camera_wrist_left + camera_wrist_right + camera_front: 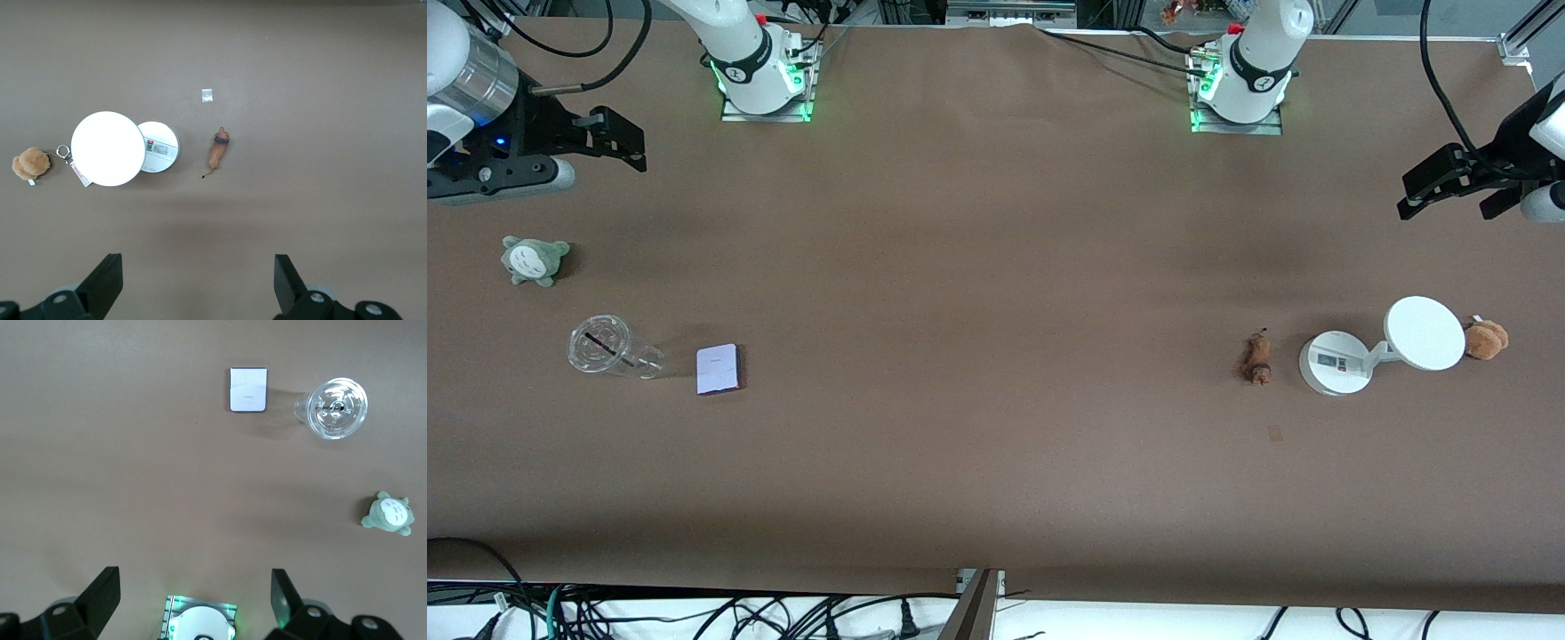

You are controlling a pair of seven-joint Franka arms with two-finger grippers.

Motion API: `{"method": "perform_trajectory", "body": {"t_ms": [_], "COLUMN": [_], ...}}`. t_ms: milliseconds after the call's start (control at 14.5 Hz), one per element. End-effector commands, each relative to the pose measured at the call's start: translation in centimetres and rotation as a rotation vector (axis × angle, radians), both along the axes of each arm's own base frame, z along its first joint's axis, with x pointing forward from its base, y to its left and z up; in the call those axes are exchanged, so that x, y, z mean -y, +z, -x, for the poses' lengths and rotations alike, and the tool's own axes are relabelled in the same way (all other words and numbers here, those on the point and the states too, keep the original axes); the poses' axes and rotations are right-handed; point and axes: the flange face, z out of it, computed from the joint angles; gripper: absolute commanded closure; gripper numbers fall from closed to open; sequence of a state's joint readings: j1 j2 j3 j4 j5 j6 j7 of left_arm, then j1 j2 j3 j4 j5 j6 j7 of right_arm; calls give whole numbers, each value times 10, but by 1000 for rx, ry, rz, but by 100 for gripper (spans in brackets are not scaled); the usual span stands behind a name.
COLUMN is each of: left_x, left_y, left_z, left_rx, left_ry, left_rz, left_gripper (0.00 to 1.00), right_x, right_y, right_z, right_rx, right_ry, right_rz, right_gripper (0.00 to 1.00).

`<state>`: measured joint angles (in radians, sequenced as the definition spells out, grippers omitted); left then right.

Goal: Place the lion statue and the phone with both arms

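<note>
Nearest the camera lay the flat lavender-white phone (719,369), beside a clear plastic cup (612,348) toward the right arm's end of the table. Toward the left arm's end, the small brown-orange lion statue (1258,357) rested beside a white disc device (1382,346). Both the left gripper (1449,188) and right gripper (612,138) hung high, fingers spread wide, empty. Seemingly nothing was done; both pickups remained.

The lion statue (1258,357) is a tiny brown-orange figurine with a darker mane end, lying on its side toward the left arm's end, pointing roughly twelve-to-six in the front view. The phone (719,369), a flat pale lavender-white slab, lies toward the right arm's end
</note>
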<state>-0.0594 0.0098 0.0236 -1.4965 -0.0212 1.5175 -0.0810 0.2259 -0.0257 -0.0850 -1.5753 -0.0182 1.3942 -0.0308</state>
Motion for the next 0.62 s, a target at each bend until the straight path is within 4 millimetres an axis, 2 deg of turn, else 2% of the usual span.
{"method": "perform_trajectory", "body": {"t_ms": [0, 553], "left_x": [0, 2], "left_y": [5, 5], "left_z": [-4, -4], "left_rx": [8, 7], "left_ry": [15, 14], "left_rz": [8, 6], "left_gripper": [0, 0], "right_x": [2, -3], "right_y": [-2, -2], "right_z": [-9, -10], "right_rx": [-21, -16], "right_ry": [-12, -14], "right_rz": [23, 21], "right_gripper": [0, 0]}}
